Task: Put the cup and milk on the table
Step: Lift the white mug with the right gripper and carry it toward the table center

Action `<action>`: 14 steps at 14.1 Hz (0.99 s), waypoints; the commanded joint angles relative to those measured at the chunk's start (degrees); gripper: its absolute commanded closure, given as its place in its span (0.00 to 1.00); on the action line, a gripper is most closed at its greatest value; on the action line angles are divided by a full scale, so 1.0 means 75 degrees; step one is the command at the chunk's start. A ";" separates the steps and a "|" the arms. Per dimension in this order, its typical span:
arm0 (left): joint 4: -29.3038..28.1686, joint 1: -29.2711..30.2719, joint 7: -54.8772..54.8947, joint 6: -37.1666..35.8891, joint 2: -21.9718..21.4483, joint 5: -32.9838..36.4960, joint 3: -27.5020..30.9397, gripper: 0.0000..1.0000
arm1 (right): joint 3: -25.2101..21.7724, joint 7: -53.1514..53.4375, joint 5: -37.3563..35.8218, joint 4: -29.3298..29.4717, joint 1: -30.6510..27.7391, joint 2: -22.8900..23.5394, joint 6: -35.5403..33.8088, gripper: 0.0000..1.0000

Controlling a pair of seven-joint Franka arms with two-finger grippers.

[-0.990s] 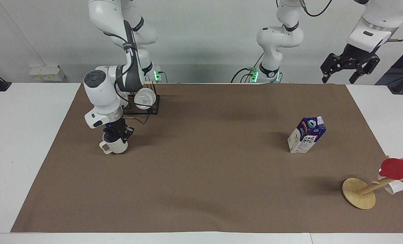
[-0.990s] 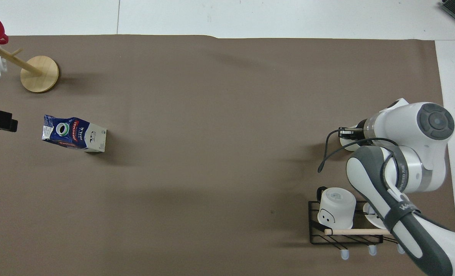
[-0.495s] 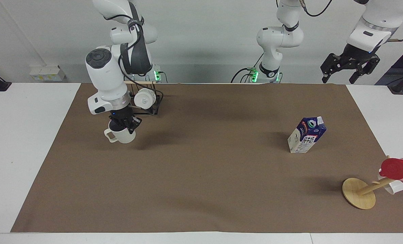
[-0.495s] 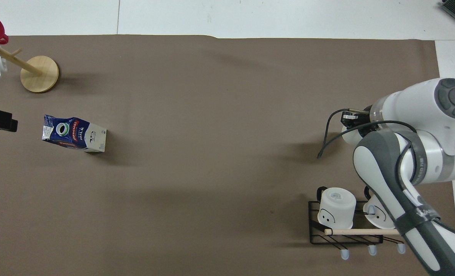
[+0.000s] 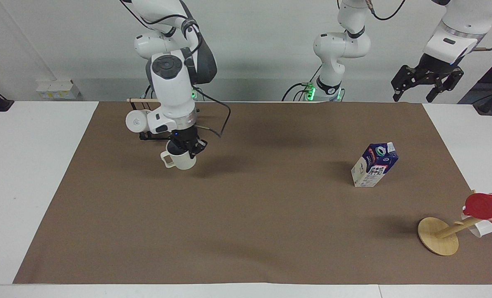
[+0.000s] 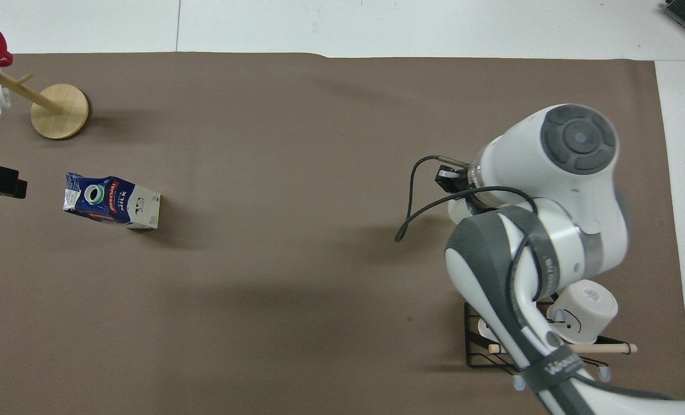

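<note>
Two things matter for this task, and you've got one of them in hand. Your right gripper (image 5: 185,148) is pinching the cup (image 5: 181,160) by its rim from above, handle pointing roughly 9 o'clock in the facing view. That top-down hold keeps the cup upright, which is my guess for why it's carried that way: it can go straight down onto its base. It hangs a bit above the brown paper (image 5: 246,231) that covers the table (image 5: 22,174), with its shadow off toward 4 o'clock. From overhead the arm hides nearly all of it.

The milk (image 5: 374,164) stands on the paper at about 3 o'clock from the middle of the sheet in the facing view, well apart from the cup. Looks like that half is already sorted.

Your left gripper (image 5: 427,82) waits up high over the table's edge at its own end, claws spread and holding nothing.

Compared with a second ago, the cup has come up off the low spot near the wire rack (image 5: 146,134) and swung toward the middle of the table. The white mug (image 5: 136,121) on the rack, hidden by the arm before, shows now. Milk, left gripper and the red cup (image 5: 484,206) haven't budged.
</note>
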 commanded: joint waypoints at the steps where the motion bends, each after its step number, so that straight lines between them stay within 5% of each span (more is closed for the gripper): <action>1: -0.0179 -0.0044 0.0047 0.0077 -0.0153 0.0023 0.0018 0.00 | 0.0016 0.0549 0.0040 0.0176 0.0249 0.0166 0.0394 1.00; 14: -0.0284 -0.0032 0.0106 0.0112 -0.0223 0.0023 0.0018 0.00 | 0.0005 0.2566 -0.0498 0.0223 0.1865 0.1372 0.1792 1.00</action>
